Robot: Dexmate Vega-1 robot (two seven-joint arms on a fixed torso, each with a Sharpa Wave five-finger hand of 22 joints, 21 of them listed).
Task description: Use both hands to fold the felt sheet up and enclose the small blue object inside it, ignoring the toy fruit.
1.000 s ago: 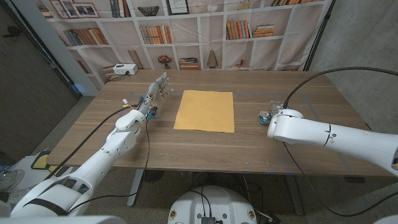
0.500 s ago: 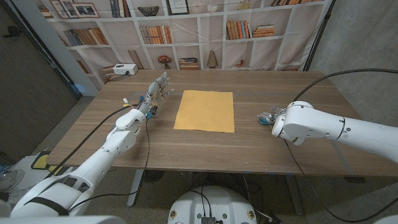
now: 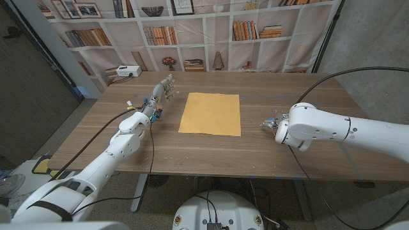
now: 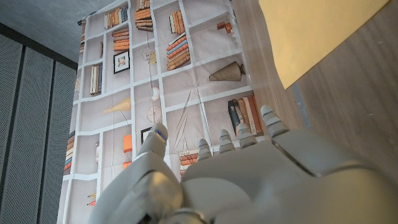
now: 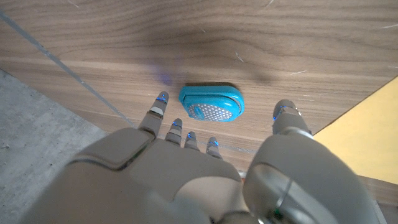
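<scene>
Your left hand (image 3: pixel 163 91) stands near the table's (image 3: pixel 211 153) left edge, toward the far side, fingers apart and reaching away from you, holding nothing. In the left wrist view that hand (image 4: pixel 249 177) shows its palm side with the fingertips (image 4: pixel 268 115) spread in a row and nothing between them; the felt's (image 4: pixel 317 34) corner lies just beyond them, apart from the hand.

The felt (image 3: pixel 211 114) lies flat and unfolded in the middle of the table, a yellow-orange sheet with its long axis running from the near edge toward the far edge, its sides roughly square to the table's. It sits between your two hands and neither one touches it.

Your right hand (image 3: pixel 273 122) is near the felt's right edge, toward the table's right side, mostly hidden behind its own wrist in the head view. In the right wrist view this hand (image 5: pixel 205 165) is over the wood, fingers spread and empty, and the blue object (image 5: pixel 211 103) lies on the table just past the fingertips (image 5: pixel 160 99), in the gap between fingers and thumb. No finger touches it as far as you can see. The blue object is an oblong pill shape with a dotted patch on top; its long axis runs across the hand, not along the fingers. A corner of the felt (image 5: pixel 367 140) shows just beside the thumb.
</scene>
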